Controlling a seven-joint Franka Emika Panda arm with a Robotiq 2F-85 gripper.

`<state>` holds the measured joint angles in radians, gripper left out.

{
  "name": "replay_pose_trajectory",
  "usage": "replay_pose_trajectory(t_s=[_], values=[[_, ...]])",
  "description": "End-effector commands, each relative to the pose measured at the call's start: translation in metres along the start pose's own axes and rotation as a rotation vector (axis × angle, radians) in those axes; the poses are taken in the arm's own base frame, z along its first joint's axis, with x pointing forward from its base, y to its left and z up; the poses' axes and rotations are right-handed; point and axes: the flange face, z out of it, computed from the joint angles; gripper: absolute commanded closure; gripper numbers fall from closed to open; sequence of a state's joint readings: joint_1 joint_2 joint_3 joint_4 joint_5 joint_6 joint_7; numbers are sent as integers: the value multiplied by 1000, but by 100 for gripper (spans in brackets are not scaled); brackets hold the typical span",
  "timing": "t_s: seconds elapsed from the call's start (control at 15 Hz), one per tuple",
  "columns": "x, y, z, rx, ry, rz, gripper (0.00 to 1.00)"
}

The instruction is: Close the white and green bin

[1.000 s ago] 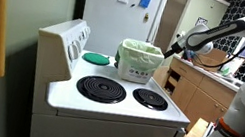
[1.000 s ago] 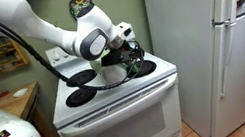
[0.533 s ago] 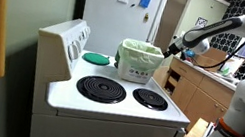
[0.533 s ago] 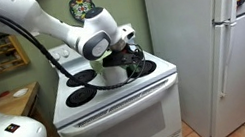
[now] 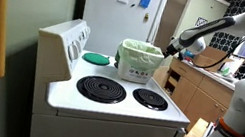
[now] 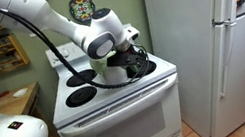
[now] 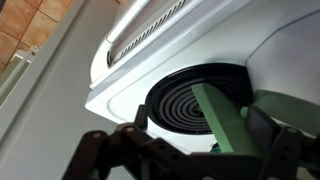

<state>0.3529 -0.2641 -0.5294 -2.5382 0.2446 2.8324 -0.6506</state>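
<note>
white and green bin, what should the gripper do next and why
Probably swing the gripper up and over the bin: it stands open, liner showing, and the wrist view shows a green piece, likely its lid, right at the gripper.

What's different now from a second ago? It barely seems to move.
The gripper has crept slightly downward and closer to the white and green bin, and the arm behind it has lowered a touch. Nothing was visibly grabbed or released. The bin stays open on the stove, and the flat green disc has not moved.
</note>
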Motion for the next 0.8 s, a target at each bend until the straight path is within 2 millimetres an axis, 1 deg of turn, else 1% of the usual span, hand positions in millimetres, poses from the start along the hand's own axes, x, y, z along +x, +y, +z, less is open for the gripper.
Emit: replay_pose_trajectory(t_s=[0.0, 0.27, 0.73], values=[[7, 0, 9, 39, 3, -6, 0], [12, 0, 23, 33, -6, -19, 0], [22, 2, 41, 11, -4, -35, 0]])
